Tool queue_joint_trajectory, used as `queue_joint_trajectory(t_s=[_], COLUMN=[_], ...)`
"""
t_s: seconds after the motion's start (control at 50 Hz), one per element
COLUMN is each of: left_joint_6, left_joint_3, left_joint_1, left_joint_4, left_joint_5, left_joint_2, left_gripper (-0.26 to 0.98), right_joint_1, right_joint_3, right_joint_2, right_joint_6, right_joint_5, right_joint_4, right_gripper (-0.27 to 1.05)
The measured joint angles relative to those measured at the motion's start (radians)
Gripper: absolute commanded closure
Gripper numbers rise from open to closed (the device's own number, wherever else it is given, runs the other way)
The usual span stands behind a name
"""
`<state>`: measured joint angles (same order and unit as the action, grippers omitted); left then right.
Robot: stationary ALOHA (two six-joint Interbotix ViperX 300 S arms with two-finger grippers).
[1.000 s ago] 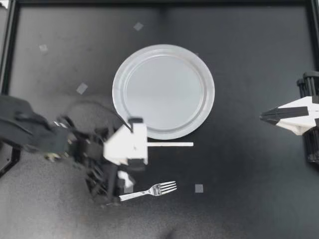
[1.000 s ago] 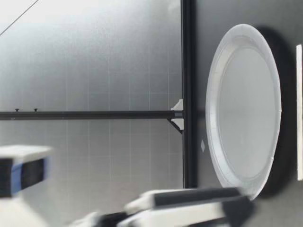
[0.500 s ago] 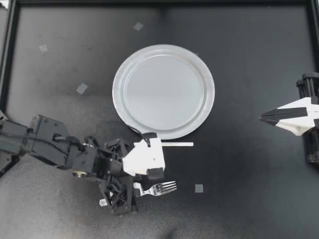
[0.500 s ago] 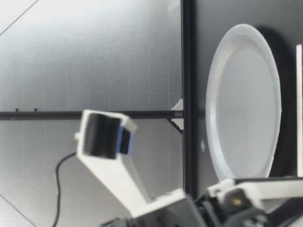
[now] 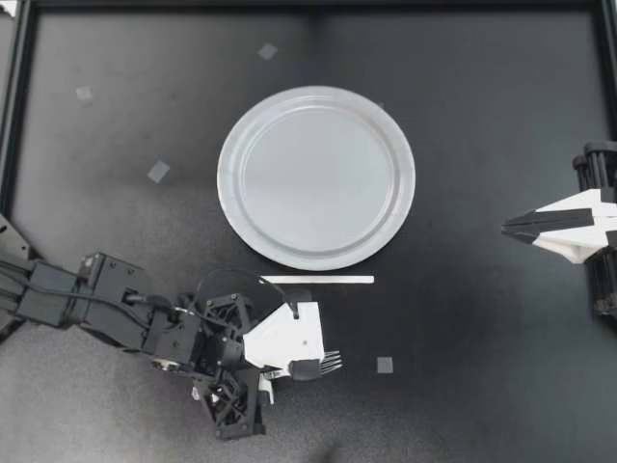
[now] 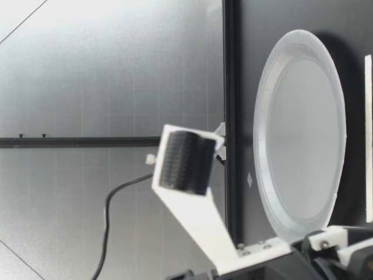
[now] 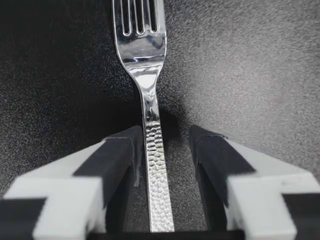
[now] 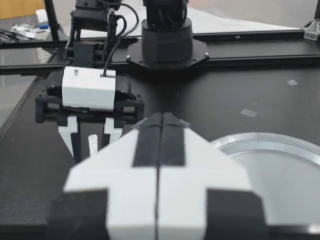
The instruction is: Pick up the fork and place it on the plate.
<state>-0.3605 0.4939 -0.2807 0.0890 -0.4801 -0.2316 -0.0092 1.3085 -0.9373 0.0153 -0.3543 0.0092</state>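
The metal fork point(image 5: 333, 362) lies flat on the black table near its front edge; only the tines show past my left gripper point(image 5: 301, 367), which is low over the handle. In the left wrist view the fork point(image 7: 145, 65) runs straight ahead, its hammered handle between the open fingers point(image 7: 125, 150). One finger is close against the handle and the other stands clear of it. The white plate point(image 5: 316, 177) sits mid-table with nothing on it, farther back than the fork. My right gripper point(image 5: 511, 229) hangs shut at the right edge, holding nothing, with its fingers point(image 8: 160, 125) pressed together.
A thin white strip point(image 5: 318, 280) lies between the plate and the fork. Small grey tape squares point(image 5: 385, 365) dot the mat. A black frame rail point(image 5: 19, 116) borders the table. In the low view the plate point(image 6: 297, 128) lies beyond an arm's white camera mount point(image 6: 186, 163).
My left arm has swung toward the table's front and right and come down over the fork, covering its handle. The fork, the plate and my right arm have not moved.
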Motion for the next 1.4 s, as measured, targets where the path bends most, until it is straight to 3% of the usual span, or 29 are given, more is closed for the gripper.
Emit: queue_joint_trajectory(t_s=[0.5, 0.6, 0.82, 1.02, 1.12, 1.2, 1.4], left_joint_6=[0.005, 0.005, 0.005, 0.011, 0.015, 0.021, 0.035], left_joint_3=[0.0, 0.0, -0.003, -0.008, -0.02, -0.043, -0.057], left_joint_1=[0.0, 0.0, 0.0, 0.0, 0.002, 0.014, 0.069], left_joint_4=[-0.006, -0.009, -0.017, -0.026, -0.089, -0.164, -0.379], left_joint_5=[0.014, 0.018, 0.04, 0.054, 0.075, 0.12, 0.347], left_joint_2=[-0.021, -0.021, -0.021, -0.018, 0.057, 0.161, 0.385], left_gripper=[0.32, 0.38, 0.66, 0.69, 0.69, 0.69, 0.69], right_joint_1=[0.002, 0.0, 0.0, 0.002, 0.002, 0.002, 0.0], right_joint_3=[0.009, 0.009, 0.009, 0.009, 0.005, -0.018, -0.092], right_joint_2=[0.0, 0.0, 0.0, -0.002, -0.003, 0.0, 0.025], right_joint_6=[0.049, 0.049, 0.049, 0.051, 0.051, 0.041, 0.032], right_joint_5=[-0.002, -0.002, -0.002, -0.005, -0.017, -0.02, -0.021], right_joint_4=[0.0, 0.002, 0.002, 0.002, 0.002, 0.0, -0.02], right_gripper=[0.84, 0.84, 0.84, 0.83, 0.79, 0.69, 0.13])
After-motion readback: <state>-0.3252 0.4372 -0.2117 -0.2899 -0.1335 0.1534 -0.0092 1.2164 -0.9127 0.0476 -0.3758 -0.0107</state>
